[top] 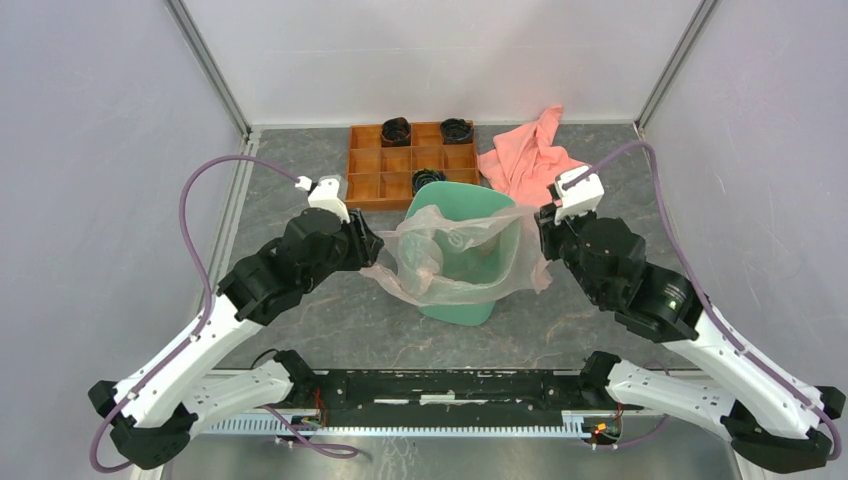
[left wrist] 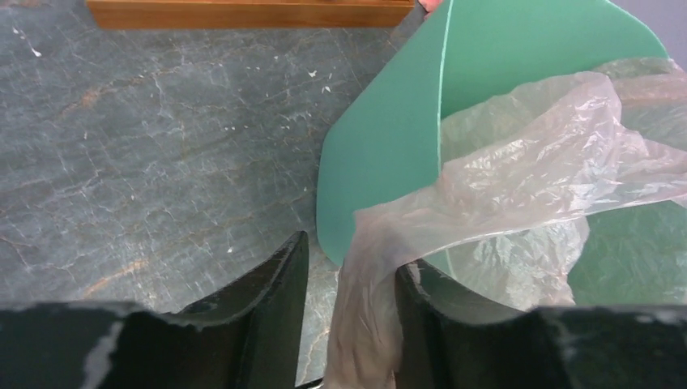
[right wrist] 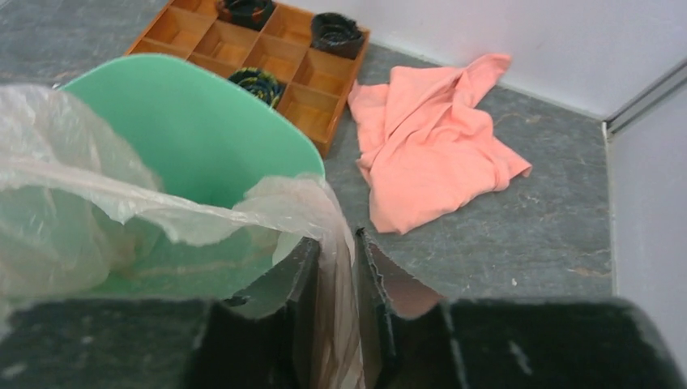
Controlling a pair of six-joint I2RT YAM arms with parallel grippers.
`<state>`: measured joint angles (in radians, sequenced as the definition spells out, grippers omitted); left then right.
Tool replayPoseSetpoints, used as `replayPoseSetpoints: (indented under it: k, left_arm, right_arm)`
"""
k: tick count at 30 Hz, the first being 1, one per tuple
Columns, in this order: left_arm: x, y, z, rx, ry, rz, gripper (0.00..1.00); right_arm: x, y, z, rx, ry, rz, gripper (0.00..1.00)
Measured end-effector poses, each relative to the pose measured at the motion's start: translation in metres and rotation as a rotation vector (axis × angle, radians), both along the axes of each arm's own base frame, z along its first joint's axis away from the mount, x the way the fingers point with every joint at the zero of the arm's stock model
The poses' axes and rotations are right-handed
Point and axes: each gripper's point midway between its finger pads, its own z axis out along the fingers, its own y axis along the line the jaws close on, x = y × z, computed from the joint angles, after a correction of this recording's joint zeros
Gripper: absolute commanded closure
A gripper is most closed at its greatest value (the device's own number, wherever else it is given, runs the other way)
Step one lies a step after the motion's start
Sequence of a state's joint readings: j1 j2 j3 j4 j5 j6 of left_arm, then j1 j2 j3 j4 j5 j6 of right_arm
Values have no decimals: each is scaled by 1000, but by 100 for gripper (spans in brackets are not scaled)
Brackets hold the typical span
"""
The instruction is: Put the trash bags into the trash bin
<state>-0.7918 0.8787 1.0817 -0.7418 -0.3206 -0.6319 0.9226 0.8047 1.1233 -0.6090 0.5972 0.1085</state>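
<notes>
— Well, what am I holding on to?

— Nearest you, on the near left of the trash bin (top: 455,308), your left pincer (left wrist: 350,259) has a twisted strand of the trash bag (left wrist: 518,146) running between its jaws. They stand partly apart, and I can't tell whether they pinch it. On the bin's near right, your right pincer (right wrist: 336,243) is clenched on the bag's other edge.

— And the bag itself?

— Stretched across the bin's mouth, sagging partly inside, with its fringes hanging outside the rim. I'd judge it nearly weightless, limp and slick: it will crumple, cling and slide out of a loose nip. Take it where the film gathers into a thick bunch at the edges, not on a single sheet.

— What's around?

— The bin stands on a dark, stone-patterned surface (top: 330,330). Just behind the bin sits an orange compartmented tray (top: 380,165) with dark round items (top: 396,130) in some cells. Behind the bin to the right lies a salmon towel (right wrist: 429,138). Pale walls (top: 430,60) close in behind and on both sides.
</notes>
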Motion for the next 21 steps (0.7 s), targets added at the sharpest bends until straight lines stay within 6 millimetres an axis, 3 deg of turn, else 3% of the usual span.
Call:
replayPoseSetpoints:
  k: [3, 7, 16, 21]
  left_arm:
    - [9, 1, -1, 6, -1, 13, 72]
    - [24, 0, -3, -3, 3, 19, 84]
    - [64, 9, -1, -91, -11, 63, 98]
    - [91, 7, -22, -137, 38, 45, 98]
  right_arm:
    - [13, 2, 5, -12, -17, -49, 81]
    - [34, 5, -6, -52, 5, -83, 75]
    - [86, -6, -32, -32, 61, -94, 47]
    - [110, -3, -50, -4, 113, -45, 28]
